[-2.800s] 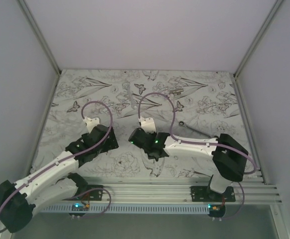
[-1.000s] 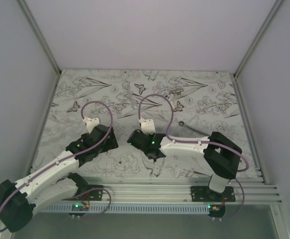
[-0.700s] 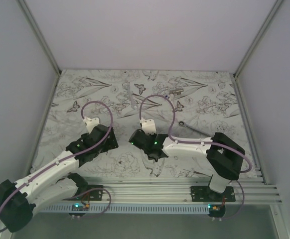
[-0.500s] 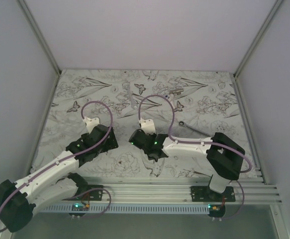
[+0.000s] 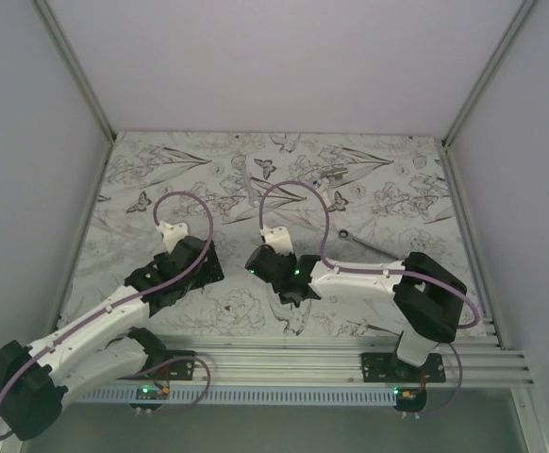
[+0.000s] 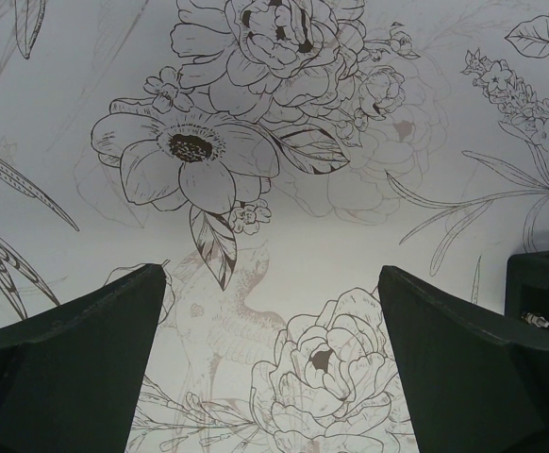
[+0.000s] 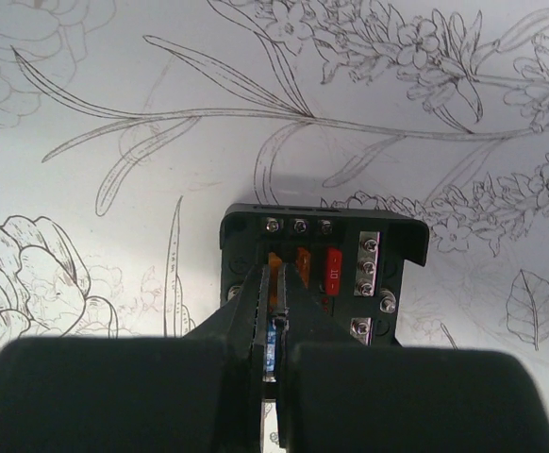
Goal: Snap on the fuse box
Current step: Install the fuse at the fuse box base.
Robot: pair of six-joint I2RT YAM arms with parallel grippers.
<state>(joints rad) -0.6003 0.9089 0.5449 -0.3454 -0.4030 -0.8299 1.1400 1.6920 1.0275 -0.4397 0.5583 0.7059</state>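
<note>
The fuse box (image 7: 392, 247) is a black square box lying flat on the flower-print table, with two orange fuses and a red fuse (image 7: 333, 272) seated in its face. My right gripper (image 7: 276, 276) is directly over its left part, shut, with a small blue fuse (image 7: 271, 344) in the box showing between the fingers. In the top view the right gripper (image 5: 261, 263) hides the box. My left gripper (image 6: 270, 274) is open and empty above bare table; the box's corner (image 6: 541, 291) shows at the right edge of the left wrist view. The left gripper also shows in the top view (image 5: 205, 257).
A silver wrench (image 5: 364, 243) lies behind the right arm. A small metal part (image 5: 334, 174) and a clear strip-like piece (image 5: 250, 192) lie near the back of the table. Aluminium posts and white walls close in the sides.
The right arm's elbow swung slightly left and back while the right gripper stayed over the fuse box with only small shifts. The left arm has not moved.
</note>
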